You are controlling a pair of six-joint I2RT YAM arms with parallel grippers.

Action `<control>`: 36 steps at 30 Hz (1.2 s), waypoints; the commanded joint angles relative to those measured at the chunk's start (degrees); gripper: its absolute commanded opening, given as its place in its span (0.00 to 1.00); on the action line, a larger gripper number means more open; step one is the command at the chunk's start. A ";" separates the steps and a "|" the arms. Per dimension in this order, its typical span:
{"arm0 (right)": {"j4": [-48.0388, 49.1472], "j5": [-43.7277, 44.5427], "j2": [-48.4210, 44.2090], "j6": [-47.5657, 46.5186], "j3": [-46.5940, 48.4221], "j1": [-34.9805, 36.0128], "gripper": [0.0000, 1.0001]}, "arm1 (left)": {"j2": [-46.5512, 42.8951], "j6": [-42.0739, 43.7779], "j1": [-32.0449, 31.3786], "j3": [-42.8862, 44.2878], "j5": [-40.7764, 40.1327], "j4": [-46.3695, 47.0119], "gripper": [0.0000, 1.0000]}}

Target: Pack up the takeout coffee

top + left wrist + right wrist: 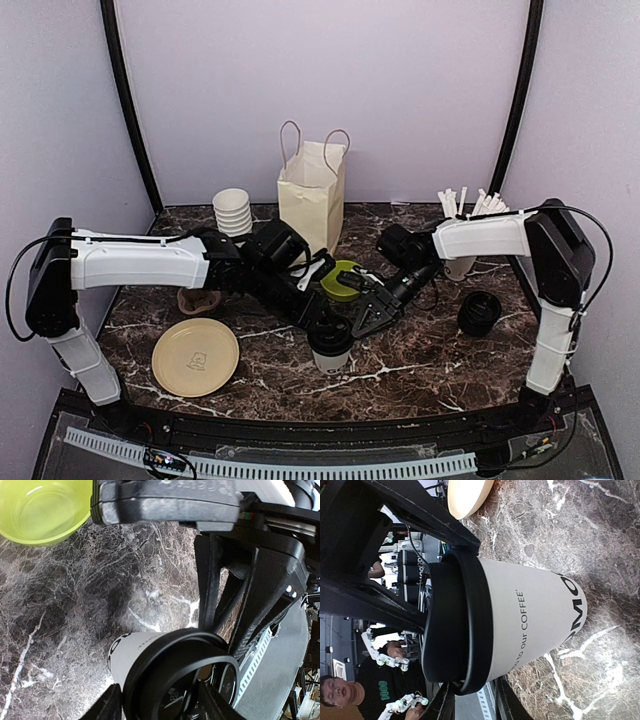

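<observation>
- I see the coffee (331, 352) standing upright on the marble table (430, 355), near the front edge and about midway between the two arms.
- It is a white paper cup with a black lid (455, 625) and dark lettering down its side.
- My left gripper (327, 325) reaches in from the left and sits right at the top of the coffee.
- In the right wrist view its fingers (420, 515) meet the lid on opposite sides, so I read it as clamped on the coffee.
- My right gripper (368, 318) comes in from the right, just beside the lid.
- Its fingers (210, 580) stand parted, with marble showing through the gap, and their tips end at the lid's rim; I cannot tell if they touch it.
- The paper bag (312, 198) stands upright at the back of the table, well apart from the coffee.
- A green bowl (336, 285) lies between the bag and the coffee, partly under the arms.
- A tan plate (196, 356) rests at front left.
- A stack of white cups (232, 212) stands left of the bag.
- A stack of black lids (480, 313) is on the right.
</observation>
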 commanded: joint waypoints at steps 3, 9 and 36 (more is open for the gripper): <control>8.71 29.86 4.90 -0.12 -1.40 1.47 0.25 | 2.57 1.18 -0.62 -1.16 -2.90 -6.16 0.57; 8.24 29.87 7.25 -1.35 0.19 1.80 0.24 | 1.42 0.55 -0.62 -2.48 -3.34 -5.54 0.57; 0.40 11.93 -3.16 -9.50 5.71 0.13 0.52 | -9.35 -0.55 -0.59 -3.15 -7.07 -0.79 0.70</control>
